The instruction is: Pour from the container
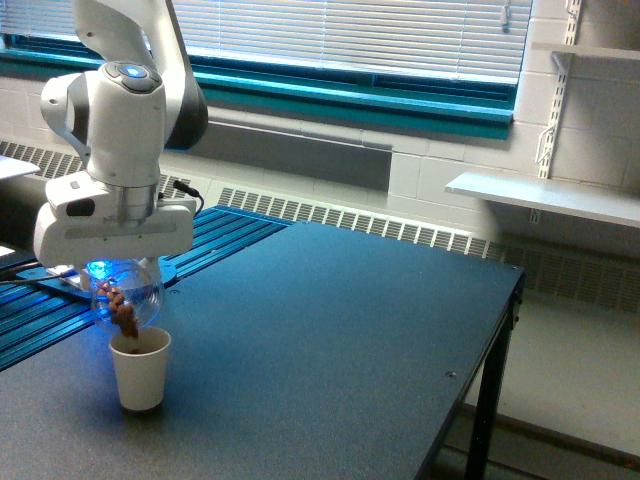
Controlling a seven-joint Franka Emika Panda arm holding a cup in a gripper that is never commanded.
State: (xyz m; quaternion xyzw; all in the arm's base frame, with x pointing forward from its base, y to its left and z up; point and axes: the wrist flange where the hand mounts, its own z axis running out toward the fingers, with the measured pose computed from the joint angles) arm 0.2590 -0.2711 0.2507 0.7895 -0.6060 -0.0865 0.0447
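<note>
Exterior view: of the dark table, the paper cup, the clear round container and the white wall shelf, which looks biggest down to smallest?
1. Table, by far.
2. Wall shelf, though it stands farther back.
3. Paper cup and container: about alike in width, too close to rank.

Your arm fills the upper left of the frame, its white links folding down to a wrist that points straight at the bench. The end effector (122,285) hangs low at the left edge, its fingers hidden beneath the wide white hand body, clamped on the container (127,300).
</note>
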